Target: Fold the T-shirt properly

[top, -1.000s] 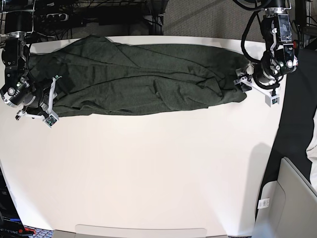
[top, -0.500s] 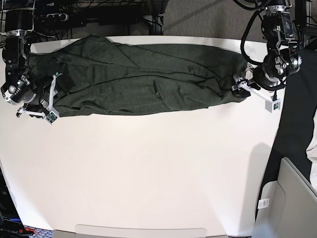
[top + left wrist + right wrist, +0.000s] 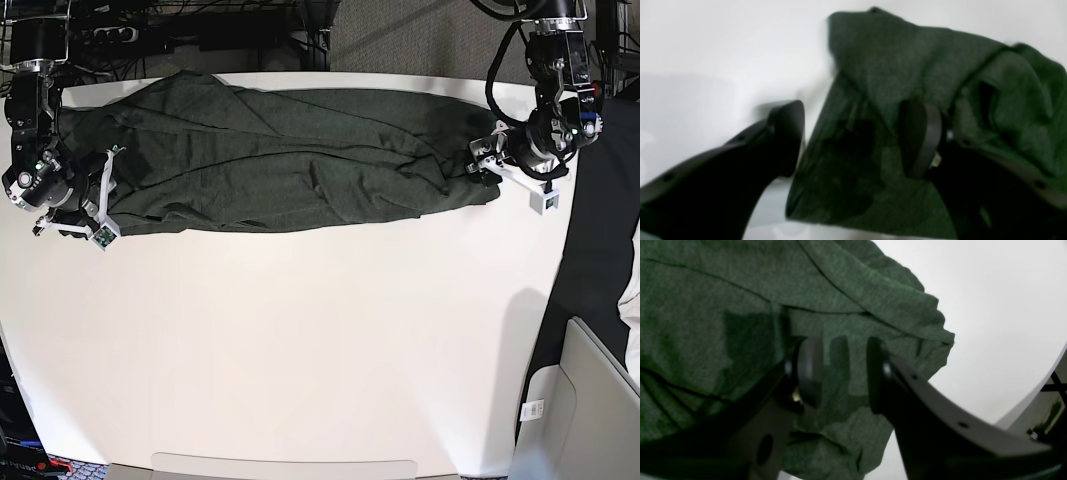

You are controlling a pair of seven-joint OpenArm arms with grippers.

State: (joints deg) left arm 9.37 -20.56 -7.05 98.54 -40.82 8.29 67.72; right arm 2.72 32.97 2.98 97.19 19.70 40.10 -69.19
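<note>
Olive knit shirt (image 3: pixel 280 160) lies as a long band across the far side of my desk (image 3: pixel 300 350), long axis running arm to arm. Left claw (image 3: pixel 853 140) gapes wide, straddling its end. Right claw (image 3: pixel 843 373) is half-spread over the other end, gripping nothing I can see.

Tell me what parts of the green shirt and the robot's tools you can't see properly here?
- Left wrist view: blurred; the left tool covers some T-shirt folds.
- Right wrist view: whether the right tool pinches cloth is unclear.
- Base view: sleeves and collar are lost in the bunched folds.
</note>
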